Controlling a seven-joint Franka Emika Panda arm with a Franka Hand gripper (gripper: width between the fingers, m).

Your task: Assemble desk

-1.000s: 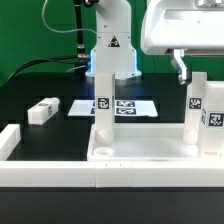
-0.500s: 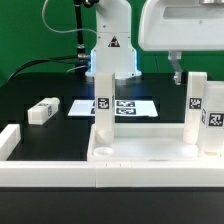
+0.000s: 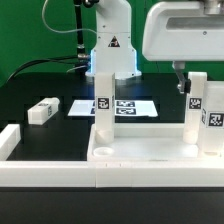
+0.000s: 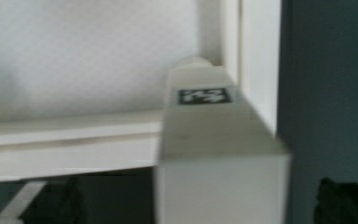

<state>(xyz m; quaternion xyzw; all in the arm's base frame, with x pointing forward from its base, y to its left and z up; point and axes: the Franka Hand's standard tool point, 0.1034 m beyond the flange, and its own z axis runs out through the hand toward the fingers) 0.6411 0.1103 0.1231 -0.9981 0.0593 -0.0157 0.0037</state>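
In the exterior view the arm's white base [image 3: 110, 50] stands on the black worktop [image 3: 30, 85] behind the desk panel [image 3: 145, 150], which lies flat, rim up, near the front. The arm arches forward from there. Its bulky white wrist housing [image 3: 185, 30] hangs above the panel's corner on the exterior view's right, level, with the hand [image 3: 184, 84] pointing straight down. One dark finger [image 3: 180, 78] shows just beside the top of an upright leg post [image 3: 197, 112] at that corner, on the side toward the panel's middle. The other finger is hidden. The fingers stand apart and clamp nothing.

A second leg post [image 3: 214, 120] stands just beside the first, further from the panel's middle. A third leg post [image 3: 103, 118] rises at the panel's far rim, toward the exterior view's left. A loose leg post [image 3: 42, 110] lies on its side well away from the panel, beyond its left end. The marker board [image 3: 130, 107] lies flat behind the panel, between it and the base. A low white rail [image 3: 40, 172] runs along the panel's near side.

In the wrist view the camera looks down the length of the first post [image 4: 211, 150], whose tagged face [image 4: 204, 96] fills the centre. The panel's speckled surface and raised rim [image 4: 69, 60] spread out beside it. Dark worktop [image 4: 327, 80] shows past the panel's edge. The fingertips cannot be made out clearly here.
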